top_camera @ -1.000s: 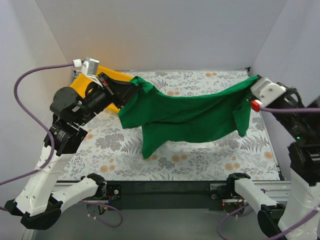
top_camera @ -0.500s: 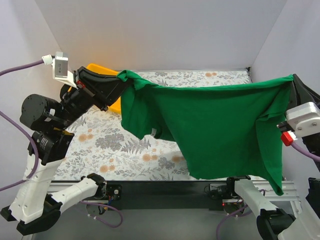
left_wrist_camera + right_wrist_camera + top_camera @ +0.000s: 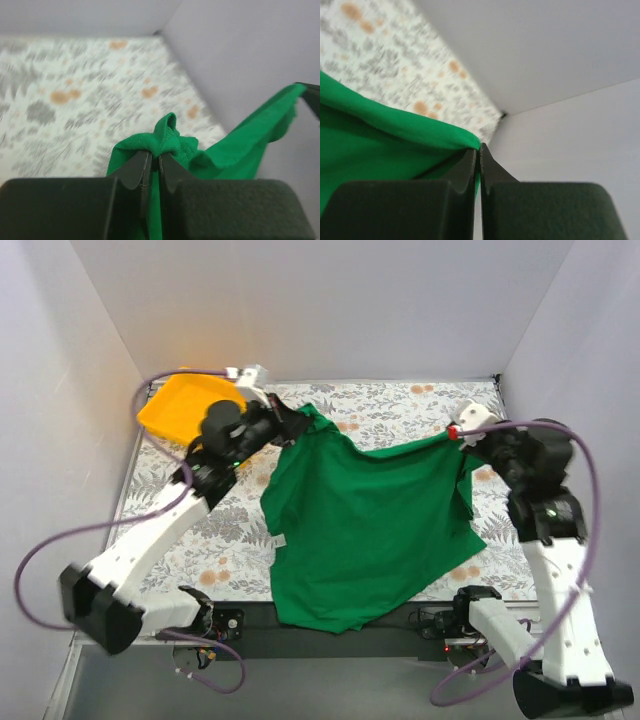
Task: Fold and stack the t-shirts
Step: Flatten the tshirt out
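T-shirt (image 3: 360, 530) stretched between left tool (image 3: 295, 424) and right tool (image 3: 463, 436) | both clamped on fabric | likely spreading it flat on counter (image 3: 400, 400)

- Yellow plastic tray (image 3: 175, 405): sits in the far-left corner of the table, close to the left wall. Its right-hand part is hidden in the top view.
- Floral table cover (image 3: 400, 400): white, printed with grey fern leaves and small orange blossoms. It runs back to the rear wall. Both wrist views show it blurred (image 3: 65, 100) (image 3: 385, 60).
- Enclosure walls (image 3: 320, 310): plain pale panels on the left, rear and right of the table. Two panels meet at a corner in each wrist view (image 3: 240, 60) (image 3: 545, 50).
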